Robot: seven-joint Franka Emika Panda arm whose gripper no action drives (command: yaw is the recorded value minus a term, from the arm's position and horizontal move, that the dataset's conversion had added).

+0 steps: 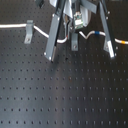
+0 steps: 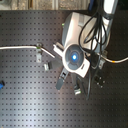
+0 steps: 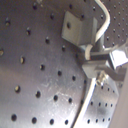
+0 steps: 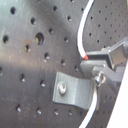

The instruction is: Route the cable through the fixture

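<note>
The white cable (image 1: 42, 31) runs in from the first exterior view's left, through a grey clip (image 1: 29, 31), and on under the arm. It comes out on the right with a blue band (image 1: 95, 34) and a yellow band (image 1: 120, 42). My gripper (image 3: 98, 66) is shut on the cable (image 3: 89, 97), low over the board. A second grey clip, the fixture (image 3: 75, 27), stands right beside the fingertips, and also shows in the second wrist view (image 4: 72, 90). The cable (image 4: 80, 35) passes beside this clip, and I cannot tell if it sits in the slot. In the first exterior view the fixture (image 1: 74, 41) stands just below the gripper.
The black perforated board (image 1: 65, 95) fills all views. In the second exterior view the arm body with a blue light (image 2: 74, 56) hides the gripper. A small clip (image 2: 48, 64) and another small part (image 2: 77, 90) stand near it. Dark arm cables (image 2: 95, 30) hang at the upper right.
</note>
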